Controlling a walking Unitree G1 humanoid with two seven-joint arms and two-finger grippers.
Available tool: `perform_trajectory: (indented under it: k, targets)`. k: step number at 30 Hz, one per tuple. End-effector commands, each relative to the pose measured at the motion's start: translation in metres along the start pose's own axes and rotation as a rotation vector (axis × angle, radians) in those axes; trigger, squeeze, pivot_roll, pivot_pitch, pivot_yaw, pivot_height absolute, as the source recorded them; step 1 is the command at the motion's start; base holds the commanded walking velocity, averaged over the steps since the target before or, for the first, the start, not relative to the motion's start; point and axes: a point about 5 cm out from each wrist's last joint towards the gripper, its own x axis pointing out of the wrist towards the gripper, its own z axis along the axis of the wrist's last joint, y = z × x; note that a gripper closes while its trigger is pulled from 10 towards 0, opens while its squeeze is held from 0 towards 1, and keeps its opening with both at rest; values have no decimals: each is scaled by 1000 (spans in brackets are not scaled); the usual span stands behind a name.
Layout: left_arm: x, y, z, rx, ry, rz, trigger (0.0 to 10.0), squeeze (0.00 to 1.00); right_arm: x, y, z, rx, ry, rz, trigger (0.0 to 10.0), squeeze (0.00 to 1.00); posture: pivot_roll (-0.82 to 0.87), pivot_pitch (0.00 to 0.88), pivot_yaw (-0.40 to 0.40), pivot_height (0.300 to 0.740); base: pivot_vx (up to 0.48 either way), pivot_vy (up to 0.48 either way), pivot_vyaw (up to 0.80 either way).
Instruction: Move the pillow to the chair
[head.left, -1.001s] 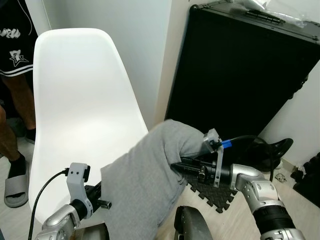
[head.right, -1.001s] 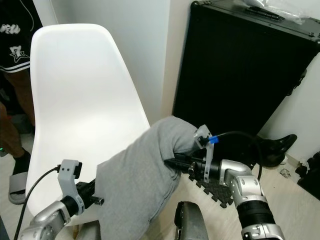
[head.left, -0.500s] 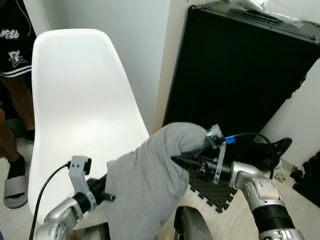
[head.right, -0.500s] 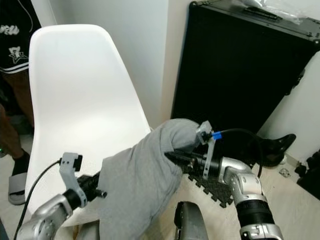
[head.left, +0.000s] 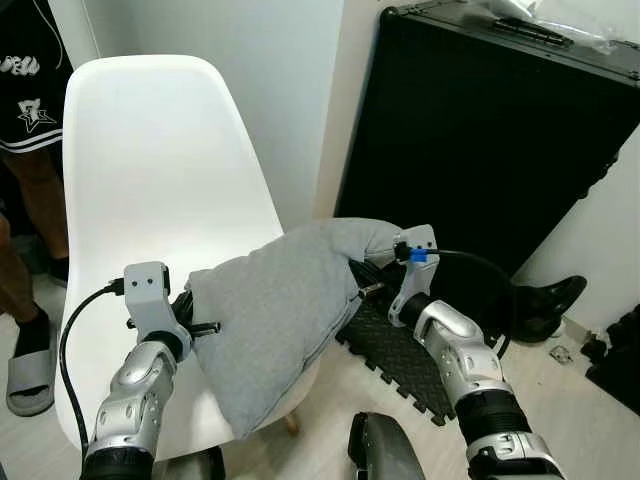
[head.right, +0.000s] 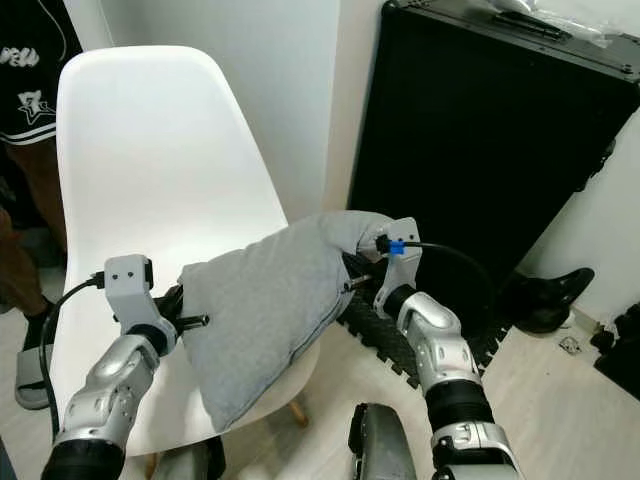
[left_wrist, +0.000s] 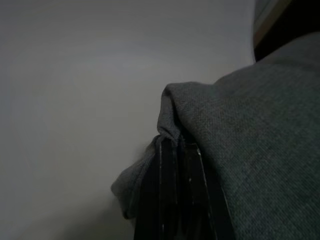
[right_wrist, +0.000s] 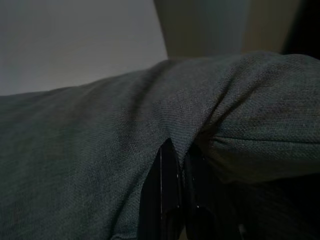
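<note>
Pale floor at the near edge gives way to one white chair (head.left: 150, 190), which stands left of centre. I am holding one grey pillow (head.left: 285, 300) between two grippers, and over the past second it has gone from hanging low and folded in front of the seat to lying stretched out, raised over the right front part of the seat. That puts the task close to its end, I judge: what remains is to lower and let go.

My left gripper (left_wrist: 175, 165) is pressed together on the pillow's left corner, a tuck of cloth bunched over the fingers in the wrist view. My right gripper (right_wrist: 175, 165) pinches the right end, its fingers close together and sunk into a fold. The pillow's lower corner droops past the seat's front rim; whether its underside already touches the seat I cannot tell from here.

Farther right, one black foam mat (head.left: 395, 350) lies on the floor, and one large black case (head.left: 470, 140) leans on the wall. At the far left stands one person, legs (head.left: 25, 200) and a sandal in view.
</note>
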Motion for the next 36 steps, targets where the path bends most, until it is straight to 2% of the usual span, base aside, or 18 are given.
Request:
perform_trajectory:
  k: [1,3,5,9,12,24,29,36]
  targets:
    - [2,-12,-12,94,36,-9,10000,0,-2,-2,-15,-34,42,-66,10000,0,0,58,-112,583,0,0,0]
    - [2,-16,-19,141,55,-15,10000,0,-4,-5,-23,-66,77,-122,10000,0,-5,51,-110,583,0,0,0]
    - [2,-18,-22,154,62,-15,10000,0,-6,-6,-27,-88,87,-152,10000,0,-5,51,-110,583,0,0,0]
    - [1,-25,-27,116,70,-12,10000,0,-13,-11,-42,-88,115,-246,10000,0,-16,40,-101,583,0,0,0]
    - [1,-29,-27,116,62,-21,10000,0,-18,-12,-50,-102,138,-263,10000,0,-20,36,-99,583,0,0,0]
    - [3,-31,-28,99,42,-17,10000,0,-19,-9,-57,-108,131,-260,10000,0,-24,41,-103,583,0,0,0]
    - [1,-33,-28,108,33,-26,10000,0,-18,-5,-55,-43,101,-223,10000,0,-22,41,-104,583,0,0,0]
    - [2,-33,-27,100,11,-26,10000,0,-13,-1,-50,-45,76,-197,10000,0,-24,40,-106,608,0,0,0]
